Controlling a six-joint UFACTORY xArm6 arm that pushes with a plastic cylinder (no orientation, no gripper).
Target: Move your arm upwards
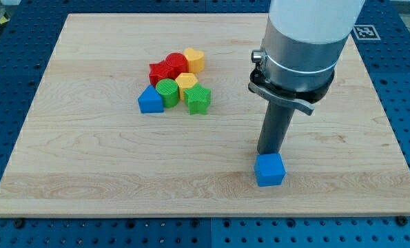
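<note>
My tip (267, 154), lower end of dark rod, sits near bottom right of pale wooden board (87, 172), very end probably hidden behind blue cube (269, 169), seemingly lower than its top side. No jaws: rod only. Well apart, toward top left: huddle of red blocks (167, 68), yellow heart-like block (194, 59), yellow block (185, 81), green cylinder (167, 91), green star-like block (198, 99), blue wedge-like block (149, 100).
</note>
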